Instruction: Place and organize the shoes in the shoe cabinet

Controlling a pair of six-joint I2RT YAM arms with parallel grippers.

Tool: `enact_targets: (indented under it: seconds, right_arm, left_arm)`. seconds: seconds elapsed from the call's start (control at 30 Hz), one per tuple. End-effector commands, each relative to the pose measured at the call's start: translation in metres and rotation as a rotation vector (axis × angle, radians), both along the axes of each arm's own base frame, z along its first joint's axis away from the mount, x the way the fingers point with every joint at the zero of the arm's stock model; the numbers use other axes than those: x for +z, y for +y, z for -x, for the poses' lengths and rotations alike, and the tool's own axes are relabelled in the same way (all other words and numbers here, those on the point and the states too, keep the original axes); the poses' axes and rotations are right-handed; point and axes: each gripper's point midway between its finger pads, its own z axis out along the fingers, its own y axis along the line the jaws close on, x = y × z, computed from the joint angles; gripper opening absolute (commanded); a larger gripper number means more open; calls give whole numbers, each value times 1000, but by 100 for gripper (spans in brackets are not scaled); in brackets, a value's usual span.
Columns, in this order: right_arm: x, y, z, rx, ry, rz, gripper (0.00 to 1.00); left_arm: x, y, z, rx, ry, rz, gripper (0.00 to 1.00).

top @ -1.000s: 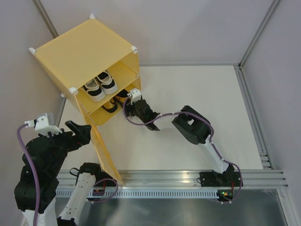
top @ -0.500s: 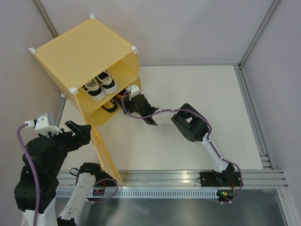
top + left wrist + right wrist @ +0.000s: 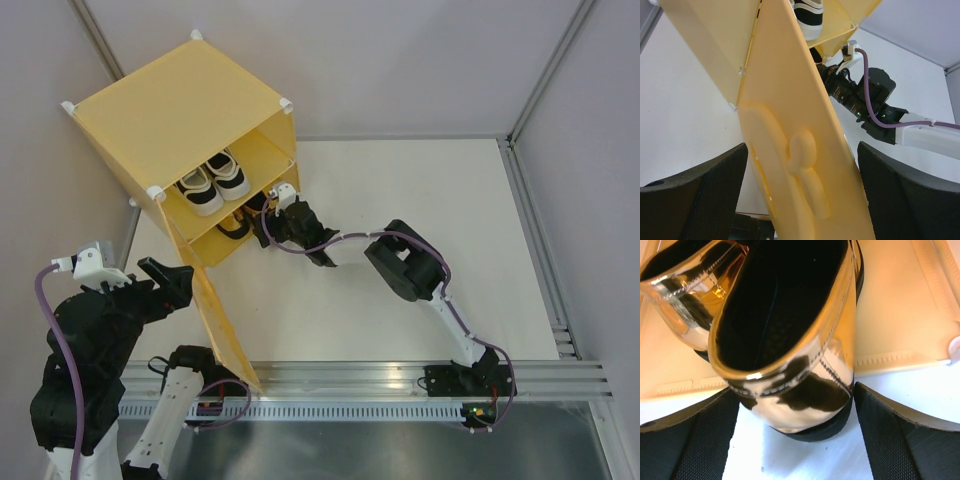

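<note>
The shoe cabinet stands at the back left with its door swung out toward me. Two white-and-black sneakers sit on the upper shelf. Two gold slip-ons lie in the lower compartment. In the right wrist view one gold shoe has its heel poking out onto the white table, and the other gold shoe lies to its left. My right gripper is open, its fingers on either side of that heel. My left gripper is open astride the door's embossed face, not touching it.
The white table spreads right of the cabinet, bounded by aluminium rails and grey walls. The right arm's elbow hangs over the table's middle. A sneaker's sole shows above the door in the left wrist view.
My right gripper pushed further toward the lower compartment with the gold shoe, then its jaws widened off the heel. The left arm and the door stayed still.
</note>
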Motion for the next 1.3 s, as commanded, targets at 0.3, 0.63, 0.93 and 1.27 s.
enact_targets:
  seconds: [0.3, 0.63, 0.93, 1.27]
  right_arm:
    - [42, -5, 12, 16, -63, -67, 74]
    - [40, 1, -2, 27, -70, -41, 47]
    - [37, -1, -20, 7, -69, -20, 47]
    - [31, -3, -28, -6, -46, -13, 49]
  left_arm:
    - [-14, 7, 10, 13, 52, -52, 92]
    - [-11, 8, 12, 18, 46, -53, 92]
    - [-12, 9, 11, 20, 51, -56, 92]
    - [-12, 9, 11, 20, 49, -56, 92]
